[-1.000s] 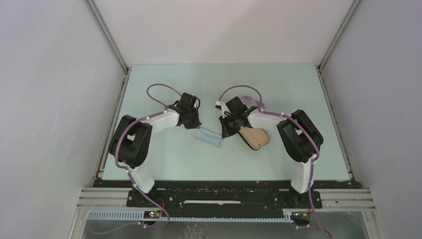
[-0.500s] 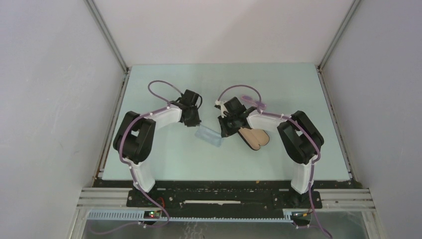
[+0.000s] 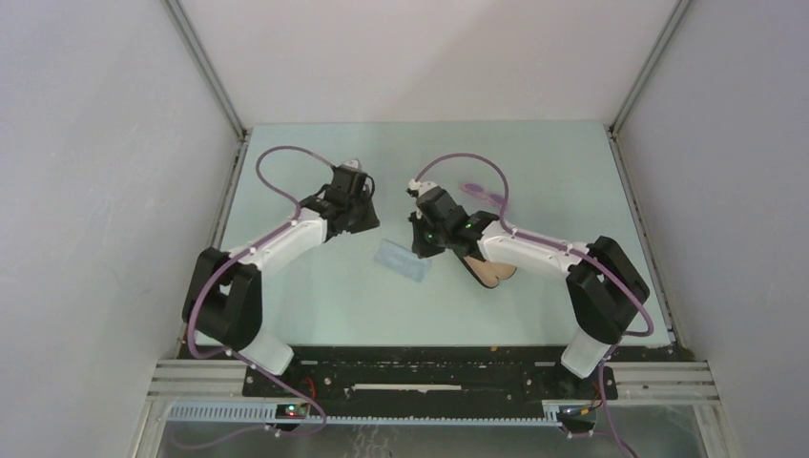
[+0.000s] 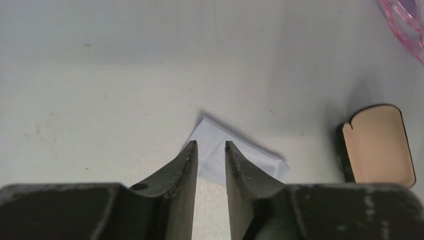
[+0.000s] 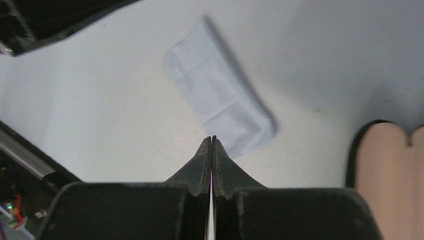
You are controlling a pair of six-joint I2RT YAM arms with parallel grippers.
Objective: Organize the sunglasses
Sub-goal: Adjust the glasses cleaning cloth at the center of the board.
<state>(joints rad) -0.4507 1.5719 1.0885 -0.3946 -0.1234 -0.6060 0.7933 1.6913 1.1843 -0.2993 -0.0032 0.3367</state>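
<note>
Read on the overhead view, with 12 o'clock at the far wall, the sunglasses [image 3: 482,193] lie on the worktop [image 3: 315,286] at about 1 o'clock from the right fingers [image 3: 424,246], just beyond the right wrist and beside its purple cable. Their long axis runs roughly from 10 to 4 o'clock. The right arm is the nearer one, but its fingers point the other way, toward 7 o'clock, so the pink-purple frame is outside the right wrist view. The left fingers [image 3: 366,221] have the sunglasses at about 3 o'clock, farther off, with the right wrist partly in the path. In the left wrist view only a corner of the frame [image 4: 405,22] shows, at the 1 o'clock edge.

The right fingers [image 5: 212,145] are pressed together with nothing between them. Their tips sit over the near edge of the folded light blue cloth [image 5: 220,102], and they do not touch it. The left fingers [image 4: 190,155] stand narrowly parted and empty, aimed at the same cloth [image 4: 255,155].

The open black case [image 3: 491,270] shows its tan lining, lies at 4 o'clock from the right fingers and holds nothing. The sunglasses are probably yet to be picked up, which would call for the right arm to turn back toward 1 o'clock and open.
</note>
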